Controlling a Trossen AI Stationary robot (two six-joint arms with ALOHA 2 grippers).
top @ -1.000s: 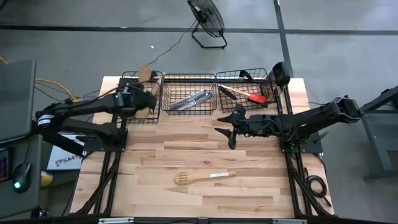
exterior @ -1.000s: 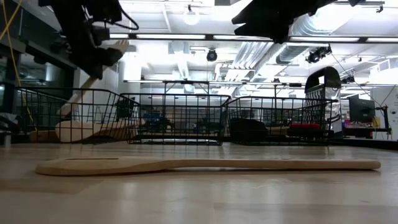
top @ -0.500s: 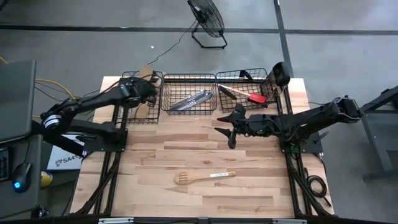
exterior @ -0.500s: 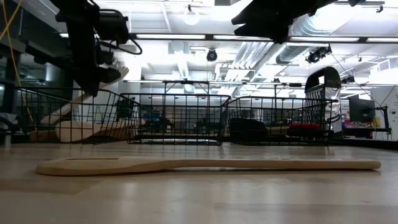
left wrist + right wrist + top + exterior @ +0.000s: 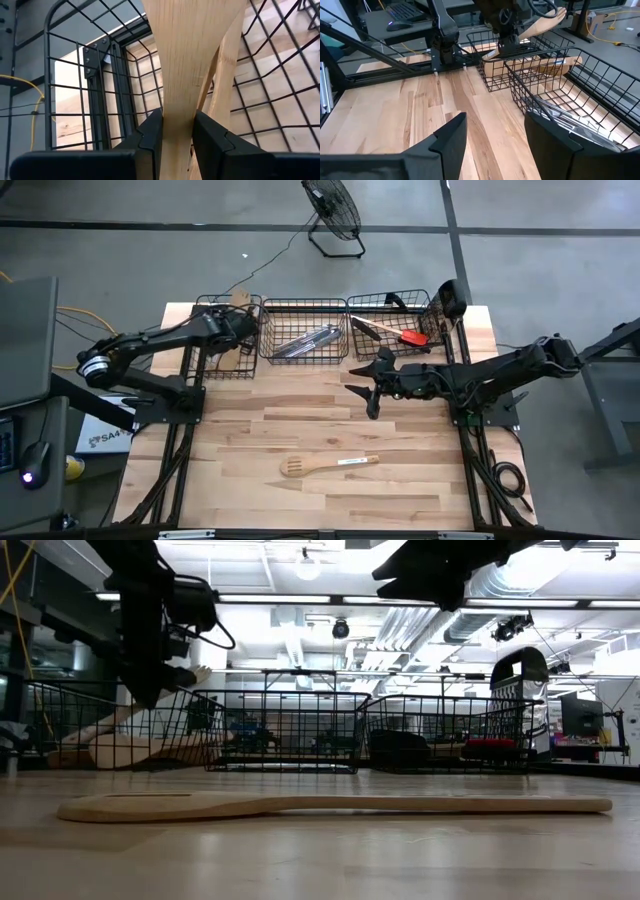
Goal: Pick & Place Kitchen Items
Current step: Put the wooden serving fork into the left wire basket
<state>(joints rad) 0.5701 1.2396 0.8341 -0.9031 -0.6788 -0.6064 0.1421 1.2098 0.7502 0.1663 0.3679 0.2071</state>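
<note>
A pale butcher-block wooden table [image 5: 320,430] carries everything. Along its far edge stand three black wire baskets in a row — left [image 5: 228,340], middle [image 5: 304,332], right [image 5: 392,328]. Nearer the front edge, well apart from them, one pale wooden slotted spatula [image 5: 328,465] lies flat — slotted head toward the left.

A robotics lab in a large industrial hall is shown. A pale wooden bench [image 5: 330,430] is mounted on a dark metal frame set on a bare grey concrete floor [image 5: 540,270] marked with dark lines, and a black floor fan [image 5: 333,212] is stood behind it. Rows of strip lights [image 5: 300,598], exposed ducts [image 5: 480,585] and pipes are seen overhead, with workstations and a monitor [image 5: 580,715] placed deeper in the room.
</note>
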